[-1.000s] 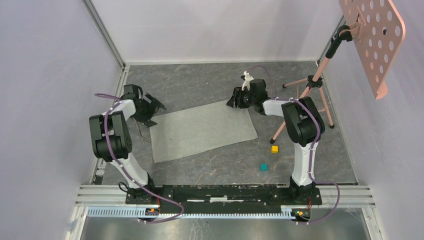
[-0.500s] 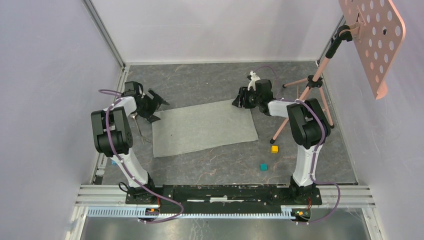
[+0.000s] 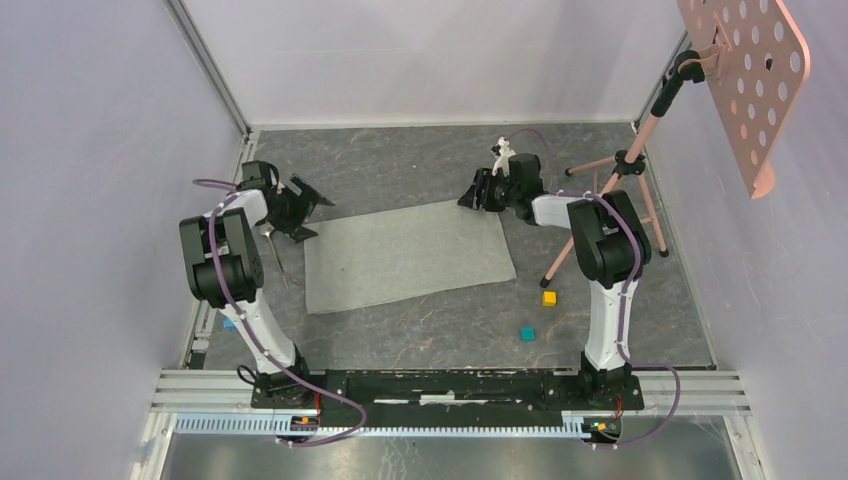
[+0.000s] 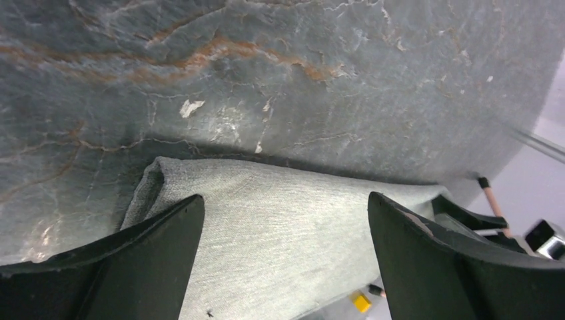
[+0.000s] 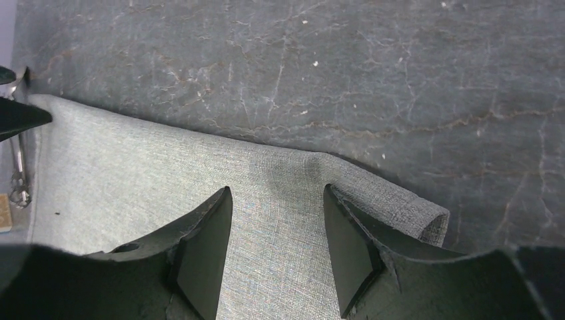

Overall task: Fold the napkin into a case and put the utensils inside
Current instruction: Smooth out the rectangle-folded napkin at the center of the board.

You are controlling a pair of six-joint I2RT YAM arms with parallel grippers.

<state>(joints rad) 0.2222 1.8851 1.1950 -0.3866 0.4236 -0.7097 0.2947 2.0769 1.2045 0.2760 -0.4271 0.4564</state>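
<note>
The grey-green napkin (image 3: pixel 410 255) lies flat in the middle of the table, with its far edge doubled over at both corners (image 4: pixel 150 187) (image 5: pixel 426 220). My left gripper (image 3: pixel 305 207) hovers open by the far left corner with nothing between its jaws; in the left wrist view the napkin (image 4: pixel 280 247) spreads beneath the gripper (image 4: pixel 286 207). At the far right corner my right gripper (image 3: pixel 476 192) is open over the napkin (image 5: pixel 166 180), its fingers (image 5: pixel 200 260) empty. The thin silver utensils (image 3: pixel 277 258) lie just left of the napkin, and one utensil (image 5: pixel 20 173) shows at the cloth's edge.
A pink tripod (image 3: pixel 610 190) carrying a perforated board (image 3: pixel 745 80) stands at the right, one leg close to the right arm. A yellow cube (image 3: pixel 549 298) and a teal cube (image 3: pixel 527 334) sit right of the napkin. White walls enclose the table.
The napkin has settled flatter and squarer, its left edge a little farther back. Both grippers remain at its far corners, still open.
</note>
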